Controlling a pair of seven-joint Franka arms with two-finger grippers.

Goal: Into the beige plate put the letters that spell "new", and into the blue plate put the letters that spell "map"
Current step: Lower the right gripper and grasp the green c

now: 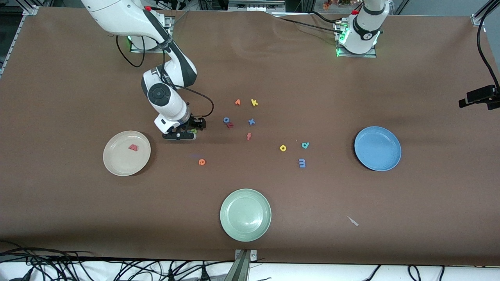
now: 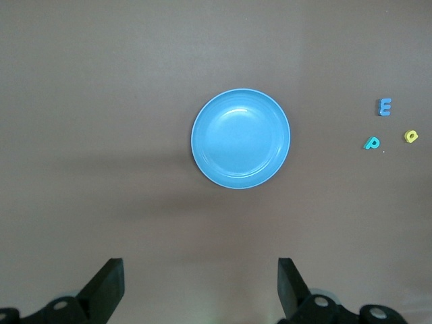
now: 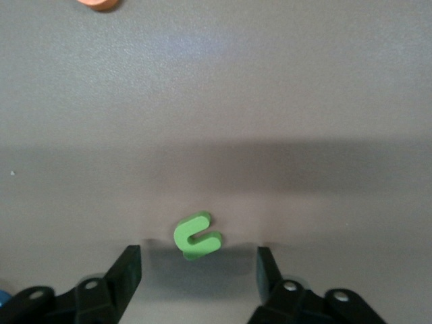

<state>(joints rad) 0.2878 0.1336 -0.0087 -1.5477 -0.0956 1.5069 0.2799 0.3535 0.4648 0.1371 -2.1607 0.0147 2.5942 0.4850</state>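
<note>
STEP: pick green n (image 3: 196, 236), lying on counter (image 1: 78, 97) between beige plate (image 1: 111, 162) and the letter cluster | RIGHT gripper (image 3: 198, 270): low over n, fingers apart, straddling it, not gripping | ADVICE: centre, close gently, lift straight | LEFT gripper (image 2: 200, 287): waits above blue plate (image 2: 241, 138), fingers apart | HIDDEN: front view mostly hides n; fingertip contact unclear

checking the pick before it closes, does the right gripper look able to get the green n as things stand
Probably yes. The right gripper is down at the table with its fingers either side of the green n, which lies flat and alone on the table, nothing crowding it. The fingers do not yet touch it.
</note>
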